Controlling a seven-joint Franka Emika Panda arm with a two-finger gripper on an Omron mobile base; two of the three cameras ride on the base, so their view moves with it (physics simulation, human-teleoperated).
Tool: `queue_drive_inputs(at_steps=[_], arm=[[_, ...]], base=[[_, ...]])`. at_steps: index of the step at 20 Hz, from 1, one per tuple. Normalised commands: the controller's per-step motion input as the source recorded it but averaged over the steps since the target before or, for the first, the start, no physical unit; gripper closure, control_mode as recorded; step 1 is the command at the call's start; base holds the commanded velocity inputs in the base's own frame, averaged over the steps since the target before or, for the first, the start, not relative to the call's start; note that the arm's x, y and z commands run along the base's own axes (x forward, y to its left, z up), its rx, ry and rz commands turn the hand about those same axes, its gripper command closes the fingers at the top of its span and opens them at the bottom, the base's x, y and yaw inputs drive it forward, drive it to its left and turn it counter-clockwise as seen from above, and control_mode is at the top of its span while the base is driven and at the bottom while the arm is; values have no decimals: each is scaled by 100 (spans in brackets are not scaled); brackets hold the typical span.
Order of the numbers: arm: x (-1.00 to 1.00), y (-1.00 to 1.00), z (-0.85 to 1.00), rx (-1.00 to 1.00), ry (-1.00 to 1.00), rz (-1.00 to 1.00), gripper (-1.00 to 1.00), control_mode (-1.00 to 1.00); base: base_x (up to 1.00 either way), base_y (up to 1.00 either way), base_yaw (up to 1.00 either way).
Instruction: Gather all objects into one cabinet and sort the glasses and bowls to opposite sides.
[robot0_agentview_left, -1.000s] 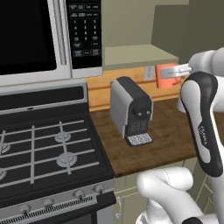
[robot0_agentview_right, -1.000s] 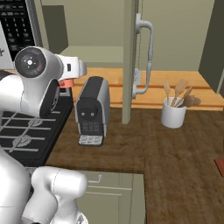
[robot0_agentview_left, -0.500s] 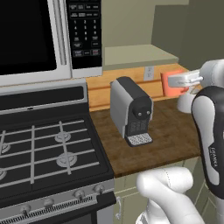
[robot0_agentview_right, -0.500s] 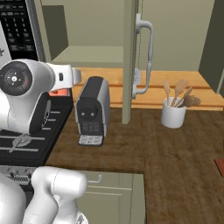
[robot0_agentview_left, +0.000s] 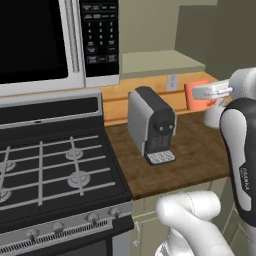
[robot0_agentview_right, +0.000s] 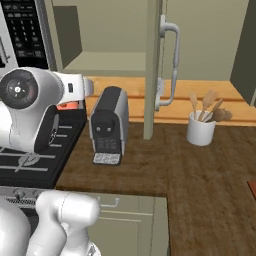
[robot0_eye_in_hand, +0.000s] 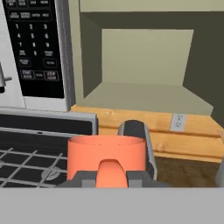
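Mug: I see the orange-red mug (robot0_eye_in_hand: 106, 157) at 6 o'clock in the hand view, upright, its handle facing the camera; from the left base view the mug (robot0_agentview_left: 198, 96) hangs above the wooden surface (robot0_agentview_left: 192, 150) at 2 o'clock of the coffee machine (robot0_agentview_left: 151, 125).
Fingers: the fingers (robot0_eye_in_hand: 107, 178) sit low on either side of the mug's handle, clamped on the mug as far as I can judge; their tips are visible just above the grey band at the bottom edge.
Cabinet: the olive-green cabinet (robot0_eye_in_hand: 144, 57) stands open at 12 o'clock from the mug in the hand view, its flat shelf (robot0_eye_in_hand: 144, 97) bare where I can see it.
Door: in the right base view the cabinet door (robot0_agentview_right: 152, 65) stands edge-on, the long grey handle (robot0_agentview_right: 171, 65) on its right face.
Coffee machine: it stands on the surface directly below the shelf, just right of the stove (robot0_agentview_left: 50, 170).
Microwave: mounted above the stove, keypad (robot0_eye_in_hand: 35, 41) at 10 o'clock in the hand view.
Utensil pot: a white pot of wooden spoons (robot0_agentview_right: 201, 125) stands at 3 o'clock of the coffee machine in the right base view, well apart from it.
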Motion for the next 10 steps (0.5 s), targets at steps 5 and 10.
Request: queue_drive_inputs(at_steps=[5, 10], arm=[[0, 0, 0, 0, 0, 0, 100, 100], [0, 0, 0, 0, 0, 0, 100, 100]], base=[[-100, 39, 20], [-100, 54, 22]])
